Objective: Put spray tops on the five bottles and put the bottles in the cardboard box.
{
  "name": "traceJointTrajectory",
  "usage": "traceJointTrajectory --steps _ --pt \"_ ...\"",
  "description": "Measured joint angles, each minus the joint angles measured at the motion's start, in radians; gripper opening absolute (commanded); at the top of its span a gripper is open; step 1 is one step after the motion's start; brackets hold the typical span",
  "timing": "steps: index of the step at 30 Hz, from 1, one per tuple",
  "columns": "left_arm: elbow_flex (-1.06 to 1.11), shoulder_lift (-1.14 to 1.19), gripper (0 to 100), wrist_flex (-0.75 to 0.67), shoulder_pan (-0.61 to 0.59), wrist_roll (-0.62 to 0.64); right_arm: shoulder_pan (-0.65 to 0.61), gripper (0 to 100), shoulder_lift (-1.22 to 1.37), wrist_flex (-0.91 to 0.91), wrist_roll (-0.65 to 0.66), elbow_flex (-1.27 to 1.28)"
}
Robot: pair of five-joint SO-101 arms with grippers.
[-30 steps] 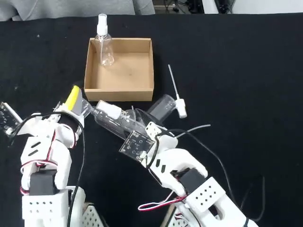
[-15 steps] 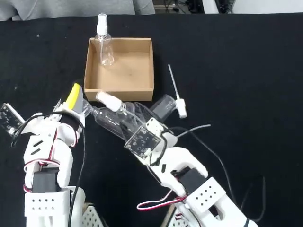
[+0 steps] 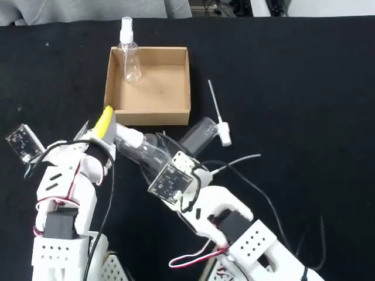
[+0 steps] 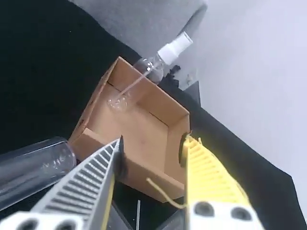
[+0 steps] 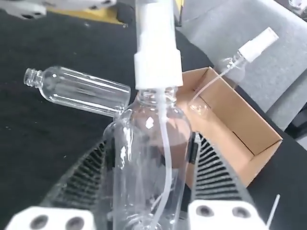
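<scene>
My right gripper (image 3: 159,159) (image 5: 148,143) is shut on a clear bottle (image 3: 146,153) (image 5: 146,143) with a white spray top (image 3: 130,137) (image 5: 157,52) on its neck, held tilted just in front of the cardboard box (image 3: 176,111) (image 5: 249,139) (image 4: 172,158). My left gripper (image 3: 96,126) (image 4: 151,143) stands open beside that spray top, nothing between its grey and yellow fingers. One capped bottle (image 3: 130,58) (image 4: 153,64) (image 5: 235,62) leans in the box's far left corner. A capless bottle (image 3: 199,133) (image 5: 79,91) lies on the table.
A loose spray top (image 3: 224,133) with a long tube lies right of the box. A clear bottle body (image 4: 33,167) shows beside the left gripper's grey finger. Black cloth covers the table, with open room on the right half.
The left gripper has shifted right, closer to the box's front wall, and its camera end has swung up. The right gripper raised the bottle's spray top toward the box, then brought it back.
</scene>
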Motion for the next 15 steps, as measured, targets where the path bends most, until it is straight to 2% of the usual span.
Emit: traceJointTrajectory --steps 5,15 --pt "-0.002 -0.002 19 -0.006 0.038 -0.084 0.0 11.7 0.002 0.0 0.0 0.002" --pt "-0.002 -0.003 19 -0.006 0.049 -0.104 0.0 11.7 0.002 0.002 0.0 0.002"
